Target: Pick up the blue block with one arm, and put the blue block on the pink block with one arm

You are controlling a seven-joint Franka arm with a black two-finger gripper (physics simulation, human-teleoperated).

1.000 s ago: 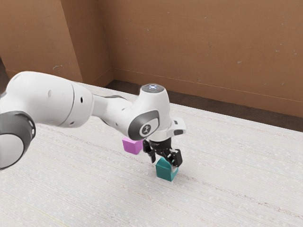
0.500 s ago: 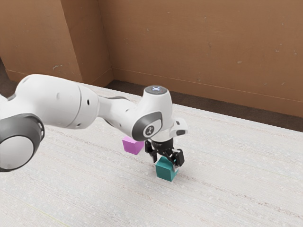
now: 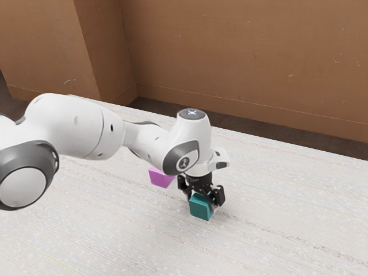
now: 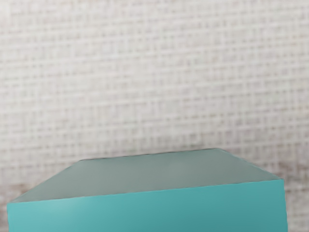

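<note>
The blue block (image 3: pixel 202 209), teal in colour, rests on the table (image 3: pixel 287 224) near the middle. My black gripper (image 3: pixel 202 199) has come down over it, and its fingers straddle the block's upper part at the same wide spacing, so it is open. In the wrist view the blue block (image 4: pixel 145 198) looms directly under my hand. The pink block (image 3: pixel 159 177) sits on the table just beyond and toward the exterior view's left of the blue one, partly hidden by my arm.
The pale woven tabletop stretches out on all sides of the two blocks. Brown walls (image 3: pixel 259 57) stand behind the table's far edge. My white arm (image 3: pixel 86 135) reaches in from the exterior view's left.
My hand has dropped lower, from just above the blue block to around its top. The finger spacing looks unchanged. Both blocks stayed put.
</note>
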